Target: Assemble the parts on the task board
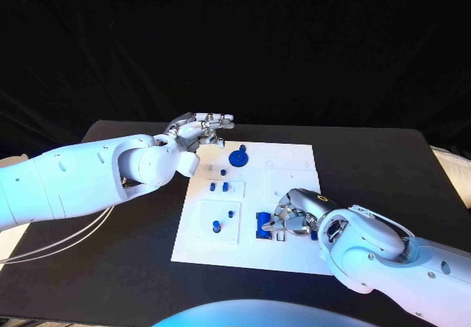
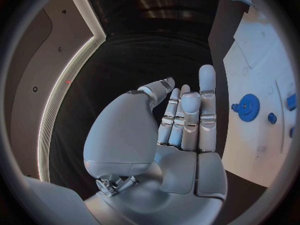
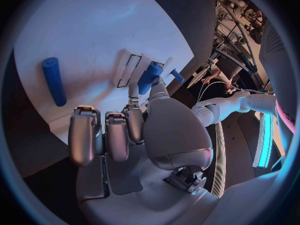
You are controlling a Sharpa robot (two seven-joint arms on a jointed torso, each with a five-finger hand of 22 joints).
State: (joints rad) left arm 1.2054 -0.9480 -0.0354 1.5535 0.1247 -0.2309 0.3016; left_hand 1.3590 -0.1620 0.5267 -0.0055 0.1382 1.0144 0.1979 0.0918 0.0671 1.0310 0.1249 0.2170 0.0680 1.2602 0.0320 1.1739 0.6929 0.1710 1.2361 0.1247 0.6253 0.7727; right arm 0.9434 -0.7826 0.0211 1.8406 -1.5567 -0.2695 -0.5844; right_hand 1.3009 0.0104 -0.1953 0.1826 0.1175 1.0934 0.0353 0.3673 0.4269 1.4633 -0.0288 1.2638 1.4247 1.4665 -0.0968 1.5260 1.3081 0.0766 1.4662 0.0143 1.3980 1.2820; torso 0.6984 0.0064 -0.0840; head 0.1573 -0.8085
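Task board: white plate (image 1: 284,163) in the middle of the black table (image 1: 393,163), long side running away from the robot.
Left hand: (image 1: 199,129) raised over the table just off the board's far left corner — fingers straight and close together, palm bare, grasping nothing.
Right hand: (image 1: 293,216) low on the board's near right part — fingers bent down onto a blue block (image 1: 264,225); in the right wrist view thumb and a fingertip pinch this block (image 3: 150,76) at a rectangular slot.
Blue gear: (image 1: 239,157) flat on the far part of the board, near the left hand, apart from it.
Blue cylinder: (image 3: 54,80) lying on the board beside the right hand, untouched.
Small blue pegs: two (image 1: 219,186) upright mid-board; two more (image 1: 222,219) in the near left plate.
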